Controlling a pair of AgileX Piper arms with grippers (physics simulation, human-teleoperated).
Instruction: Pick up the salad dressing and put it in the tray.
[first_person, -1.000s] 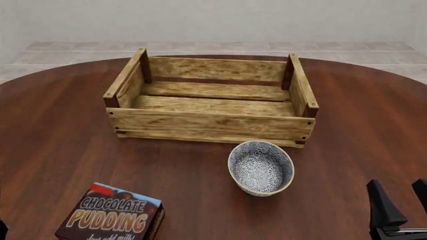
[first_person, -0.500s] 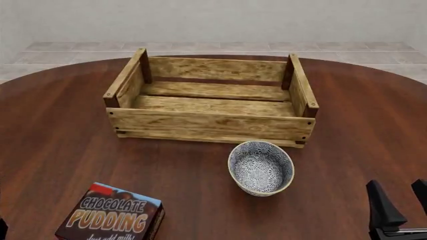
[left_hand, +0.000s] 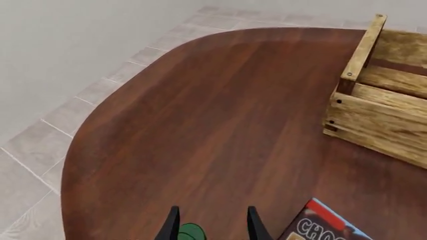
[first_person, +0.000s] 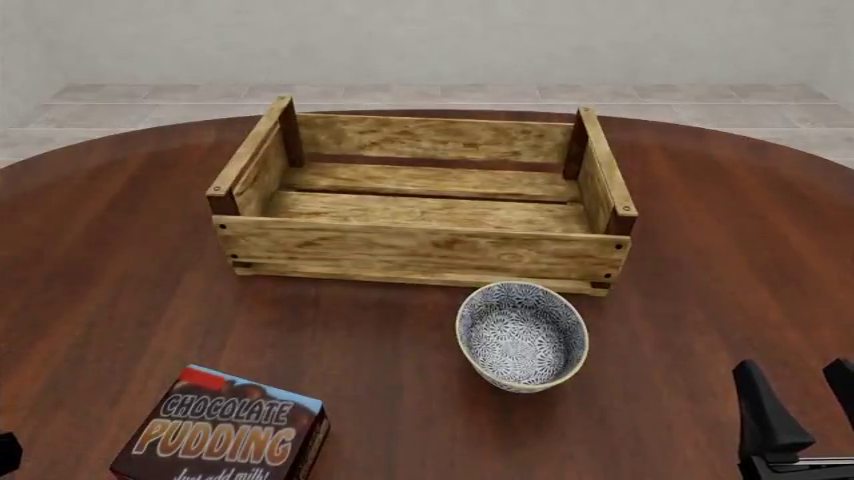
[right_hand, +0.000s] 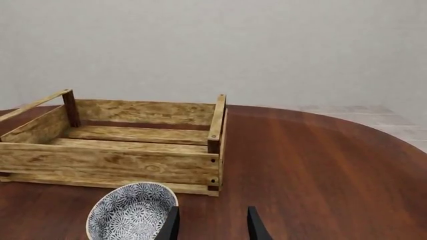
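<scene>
Of the salad dressing I see only a dark green cap (left_hand: 191, 233), low in the left wrist view between my left gripper's fingers (left_hand: 173, 226); the bottle's body is out of view, and nothing of it shows in the front view. My left gripper (left_hand: 212, 227) is open, its fingers wider apart than the cap. In the front view only a dark tip (first_person: 7, 452) shows at the bottom left corner. The tray (first_person: 416, 252) is a light-wood crate at the table's middle rear, empty. My right gripper (first_person: 805, 408) is open and empty at the bottom right.
A blue-and-white patterned bowl (first_person: 522, 335) stands just in front of the tray's right end. A brown chocolate pudding box (first_person: 222, 432) lies at the front left, close to my left gripper. The round table's edge (left_hand: 70, 165) curves beside the left gripper.
My left gripper's tip has risen slightly into the front view's bottom left corner. The right arm and the objects have not moved.
</scene>
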